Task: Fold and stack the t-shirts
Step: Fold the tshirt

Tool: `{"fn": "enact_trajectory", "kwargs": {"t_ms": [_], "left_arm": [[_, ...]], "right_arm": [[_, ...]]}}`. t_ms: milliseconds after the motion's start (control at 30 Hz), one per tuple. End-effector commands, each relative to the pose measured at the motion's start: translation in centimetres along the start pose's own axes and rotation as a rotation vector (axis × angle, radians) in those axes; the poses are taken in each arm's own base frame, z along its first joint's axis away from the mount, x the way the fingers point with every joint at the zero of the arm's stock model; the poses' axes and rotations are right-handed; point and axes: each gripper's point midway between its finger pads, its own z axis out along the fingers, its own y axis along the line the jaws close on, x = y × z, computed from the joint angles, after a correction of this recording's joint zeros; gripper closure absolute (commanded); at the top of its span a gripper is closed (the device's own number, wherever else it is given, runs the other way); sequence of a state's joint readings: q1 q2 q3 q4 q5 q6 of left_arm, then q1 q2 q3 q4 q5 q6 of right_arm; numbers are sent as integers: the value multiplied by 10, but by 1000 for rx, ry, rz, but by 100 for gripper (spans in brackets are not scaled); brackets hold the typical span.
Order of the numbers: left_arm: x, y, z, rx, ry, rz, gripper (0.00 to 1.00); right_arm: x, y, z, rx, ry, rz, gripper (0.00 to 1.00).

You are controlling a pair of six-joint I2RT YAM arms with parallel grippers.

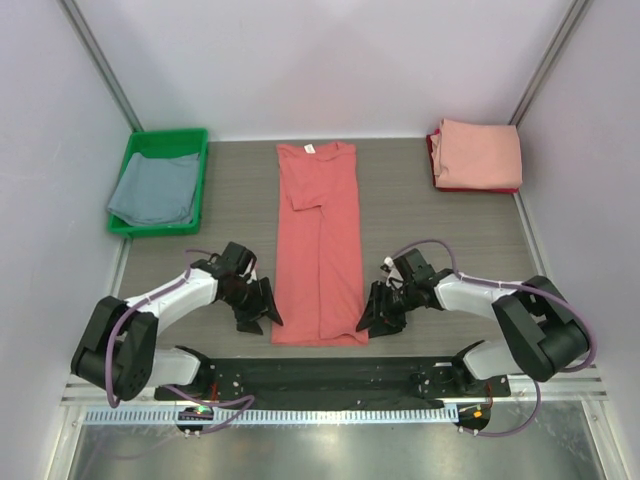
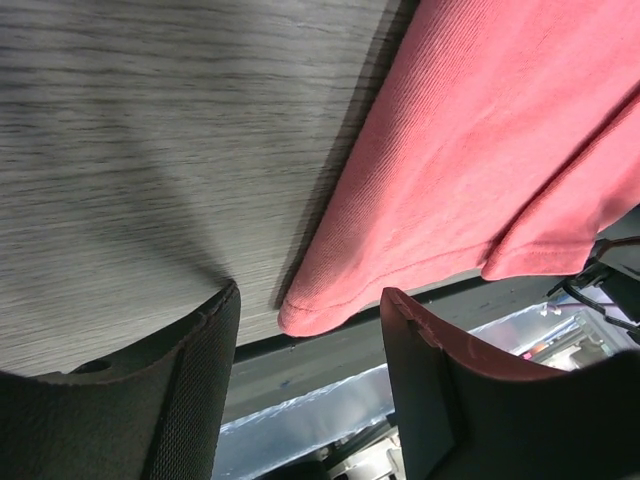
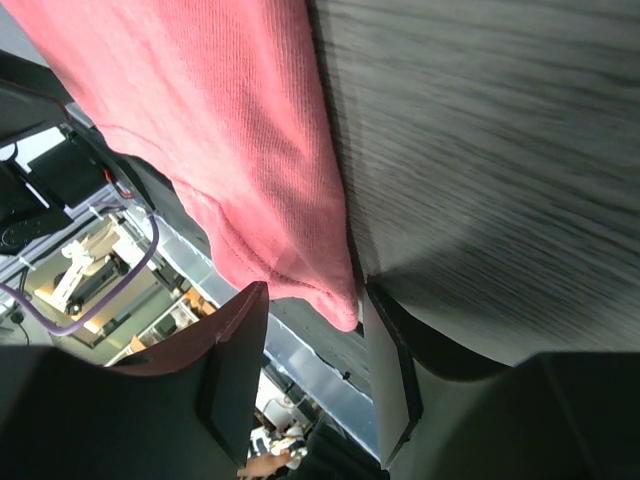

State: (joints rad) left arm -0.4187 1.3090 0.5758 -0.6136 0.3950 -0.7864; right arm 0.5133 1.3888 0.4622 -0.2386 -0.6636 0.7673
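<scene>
A coral-red t-shirt (image 1: 320, 245) lies in the middle of the table as a long strip, sides folded in, its white neck label (image 1: 309, 149) at the far end. My left gripper (image 1: 268, 317) is open beside its near left corner (image 2: 305, 315), which lies between the jaws. My right gripper (image 1: 368, 322) is open at its near right corner (image 3: 330, 295), the corner between the jaws. A folded pale pink t-shirt (image 1: 478, 153) lies at the far right. A grey-blue t-shirt (image 1: 155, 189) lies in the green tray (image 1: 125, 228).
The green tray stands at the far left. A dark red cloth edge (image 1: 433, 160) shows under the pink shirt. A black rail (image 1: 320, 372) runs along the table's near edge, just in front of the shirt's hem. White walls close in both sides.
</scene>
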Motion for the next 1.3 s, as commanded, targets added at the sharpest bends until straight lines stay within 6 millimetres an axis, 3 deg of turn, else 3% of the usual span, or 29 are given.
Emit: {"fn": "enact_trajectory", "kwargs": {"t_ms": [0,133,533,633,667,767,833,867,900,933,1000,1133,1267], "left_arm": [[-3,8,6,-39,-13,9,40],[14,13,14,-102,11,74,41],[8,28,17,-179,0,36,51],[7,26,16,-173,4,26,65],[8,27,16,-175,6,24,80],[2,25,15,-164,-9,16,97],[-3,21,12,-146,-22,14,100],[-5,19,10,-141,-27,25,100],[-6,19,8,-143,-32,27,100],[-14,14,2,-130,-56,30,100],[-20,10,-5,-123,-72,55,100],[-53,-22,-31,-57,-164,118,100],[-86,-54,-57,-3,-265,183,100]], "right_arm": [[3,-10,7,41,11,16,52],[9,-16,10,68,32,18,54],[11,-19,13,69,50,22,63],[12,-20,14,69,57,25,65],[13,-20,14,66,60,25,67],[12,-16,13,45,55,10,74],[10,-13,11,34,48,-1,80],[9,-9,9,21,39,-14,82],[7,-6,7,10,30,-24,96],[4,-3,5,-1,24,-42,99],[-5,16,-5,-51,-4,-103,98],[-22,50,-29,-129,-39,-213,99],[-60,77,-58,-155,-142,-265,99]]}}
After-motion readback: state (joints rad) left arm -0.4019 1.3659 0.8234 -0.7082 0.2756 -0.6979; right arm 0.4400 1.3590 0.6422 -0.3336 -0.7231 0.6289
